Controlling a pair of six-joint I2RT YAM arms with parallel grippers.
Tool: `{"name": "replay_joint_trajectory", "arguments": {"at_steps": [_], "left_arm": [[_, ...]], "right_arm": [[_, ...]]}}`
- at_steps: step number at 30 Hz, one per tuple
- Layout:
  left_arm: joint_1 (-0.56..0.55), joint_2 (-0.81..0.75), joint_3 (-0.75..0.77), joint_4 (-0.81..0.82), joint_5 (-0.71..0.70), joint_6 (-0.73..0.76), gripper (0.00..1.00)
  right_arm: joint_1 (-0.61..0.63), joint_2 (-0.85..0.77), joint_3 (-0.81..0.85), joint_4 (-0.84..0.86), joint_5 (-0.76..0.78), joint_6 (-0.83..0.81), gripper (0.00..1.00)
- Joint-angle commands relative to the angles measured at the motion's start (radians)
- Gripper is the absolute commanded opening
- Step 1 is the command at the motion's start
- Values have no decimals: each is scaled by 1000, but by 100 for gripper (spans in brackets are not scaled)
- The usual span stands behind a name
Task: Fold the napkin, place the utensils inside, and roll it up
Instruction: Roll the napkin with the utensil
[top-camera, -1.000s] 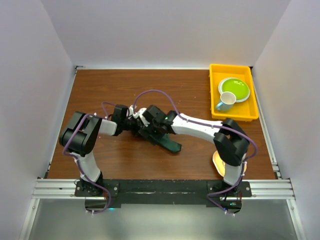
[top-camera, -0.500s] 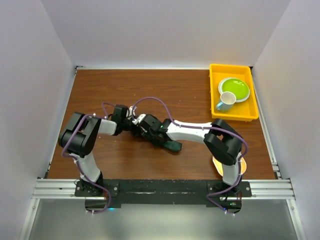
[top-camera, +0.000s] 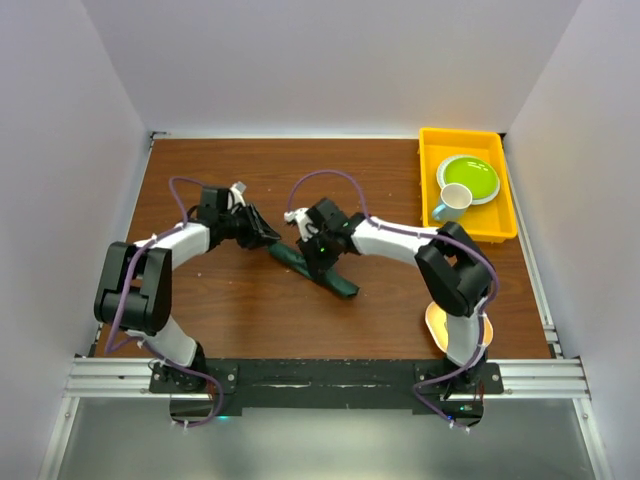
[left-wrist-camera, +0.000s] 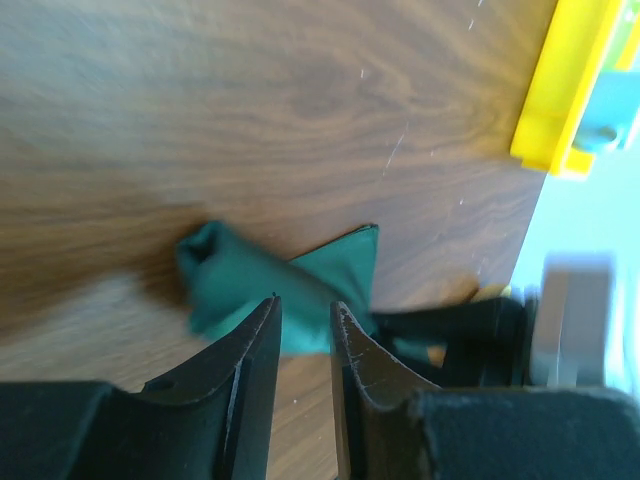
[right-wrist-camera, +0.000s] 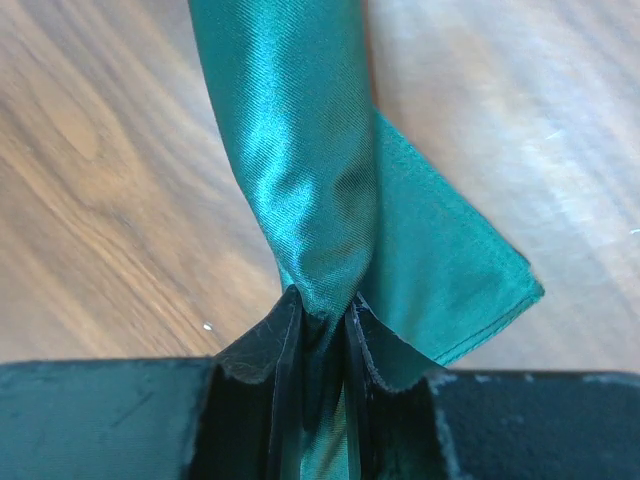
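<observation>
Moved: left pincer has backed off toward 9 o'clock, and right pincer has closed down.
Top view: rolled napkin lies mid-table.
Left wrist: left pincer slightly parted and empty, with the roll just ahead.
Right wrist: right pincer clamps soft, slippery cloth; best held mid-roll.
Hidden: spoon unseen.

The brown wooden table bears a rolled green napkin at its middle, a yellow tray far right, and a plate near right.
</observation>
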Motion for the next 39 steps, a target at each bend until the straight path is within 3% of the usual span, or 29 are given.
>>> {"name": "replay_joint_trajectory", "arguments": {"at_steps": [1, 6, 12, 22, 27, 32, 39], "left_arm": [[11, -30, 37, -15, 29, 41, 31], [-34, -31, -4, 166, 104, -79, 30], [-131, 39, -26, 344, 136, -191, 27], [-140, 133, -141, 450, 123, -188, 24], [-140, 182, -166, 449, 83, -131, 23], [-140, 208, -129, 421, 75, -114, 23], [-140, 222, -84, 375, 92, -134, 22]], "right_arm": [[-122, 62, 81, -80, -421, -2, 12], [-236, 203, 127, -109, -748, 38, 13], [-279, 296, 160, -149, -804, 18, 14], [-288, 272, 121, -97, -727, 67, 20], [-287, 223, 132, -143, -619, 56, 37], [-280, 128, 181, -284, -451, -5, 61], [-279, -30, 82, -382, -333, -44, 72]]}}
